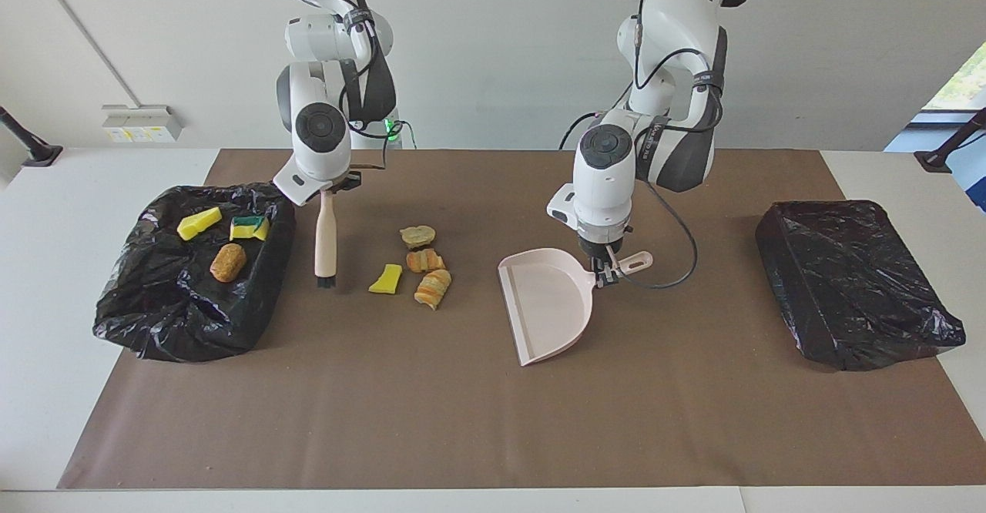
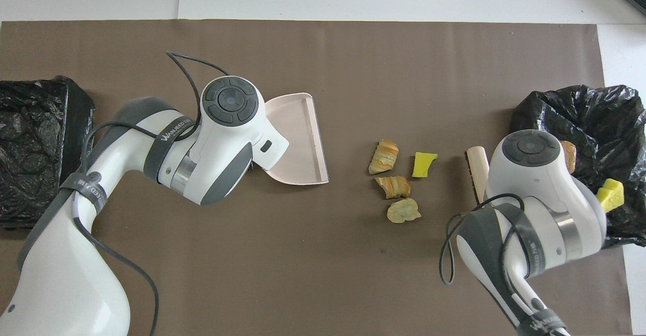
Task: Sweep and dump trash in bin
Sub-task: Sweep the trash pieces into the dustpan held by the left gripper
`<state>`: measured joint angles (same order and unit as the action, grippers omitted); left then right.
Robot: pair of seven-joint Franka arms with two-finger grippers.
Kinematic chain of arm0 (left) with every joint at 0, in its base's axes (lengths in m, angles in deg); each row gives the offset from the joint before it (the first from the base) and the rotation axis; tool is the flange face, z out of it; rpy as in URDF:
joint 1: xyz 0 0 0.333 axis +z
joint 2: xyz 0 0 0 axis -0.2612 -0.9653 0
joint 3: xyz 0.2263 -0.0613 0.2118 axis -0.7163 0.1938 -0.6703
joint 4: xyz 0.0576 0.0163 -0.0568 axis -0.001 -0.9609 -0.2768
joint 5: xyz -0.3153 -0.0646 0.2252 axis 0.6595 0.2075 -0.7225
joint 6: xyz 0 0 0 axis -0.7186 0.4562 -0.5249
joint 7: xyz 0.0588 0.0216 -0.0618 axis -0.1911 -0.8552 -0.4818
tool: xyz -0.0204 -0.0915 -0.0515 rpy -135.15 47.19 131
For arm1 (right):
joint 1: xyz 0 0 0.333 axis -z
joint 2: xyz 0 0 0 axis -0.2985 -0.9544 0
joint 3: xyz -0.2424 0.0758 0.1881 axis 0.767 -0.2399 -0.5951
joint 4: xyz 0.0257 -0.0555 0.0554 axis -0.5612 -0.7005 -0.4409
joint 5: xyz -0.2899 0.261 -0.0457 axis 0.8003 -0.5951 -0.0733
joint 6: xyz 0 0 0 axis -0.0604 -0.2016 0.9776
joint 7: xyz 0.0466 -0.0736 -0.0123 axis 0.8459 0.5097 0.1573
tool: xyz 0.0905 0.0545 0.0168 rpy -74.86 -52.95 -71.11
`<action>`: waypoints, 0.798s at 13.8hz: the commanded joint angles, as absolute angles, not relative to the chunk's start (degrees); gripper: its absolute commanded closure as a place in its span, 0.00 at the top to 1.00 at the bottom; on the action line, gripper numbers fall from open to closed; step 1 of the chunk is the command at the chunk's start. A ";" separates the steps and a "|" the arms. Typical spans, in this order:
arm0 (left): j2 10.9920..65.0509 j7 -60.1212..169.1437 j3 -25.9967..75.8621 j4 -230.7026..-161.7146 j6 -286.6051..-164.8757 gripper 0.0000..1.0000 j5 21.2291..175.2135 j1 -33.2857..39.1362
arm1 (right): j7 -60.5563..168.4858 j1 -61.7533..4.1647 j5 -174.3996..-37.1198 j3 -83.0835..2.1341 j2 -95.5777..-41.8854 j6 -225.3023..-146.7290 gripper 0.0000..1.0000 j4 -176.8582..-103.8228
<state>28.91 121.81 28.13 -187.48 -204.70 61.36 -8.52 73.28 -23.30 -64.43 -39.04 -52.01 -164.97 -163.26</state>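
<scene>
My right pincer (image 1: pixel 330 187), upper left of the facing view, pinches a brush (image 1: pixel 325 239) by its handle, bristles held above the brown mat (image 1: pixel 462 420) beside the open bin (image 1: pixel 192 297). Mid-frame, three bread chunks (image 1: pixel 426 260) and a yellow sponge scrap (image 1: pixel 386 279) lie on the table between brush and dustpan (image 1: pixel 548 305). My left pincer (image 1: pixel 606 268), centre right, is clamped on the dustpan's handle, its open mouth facing the trash. More scraps sit in the bin; a second bin (image 1: pixel 851 282), covered in black plastic, rests at frame right.
</scene>
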 commanded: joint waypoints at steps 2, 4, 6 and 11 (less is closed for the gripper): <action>36.47 123.39 28.41 -201.60 -212.33 0.00 62.27 -9.20 | 77.43 -27.54 -72.07 -39.51 -54.17 -169.12 0.00 -163.77; 37.27 121.21 28.41 -202.85 -212.78 0.00 62.27 -10.78 | 79.44 -30.19 -77.78 -39.51 -56.28 -171.41 0.00 -163.24; 37.97 118.83 28.32 -203.81 -212.86 0.00 62.27 -12.01 | 81.47 -33.08 -82.27 -39.60 -60.14 -174.75 0.00 -161.49; 40.08 117.50 28.32 -208.03 -215.07 0.00 62.27 -12.10 | 81.30 -40.38 -96.74 -39.87 -61.92 -174.49 0.00 -156.73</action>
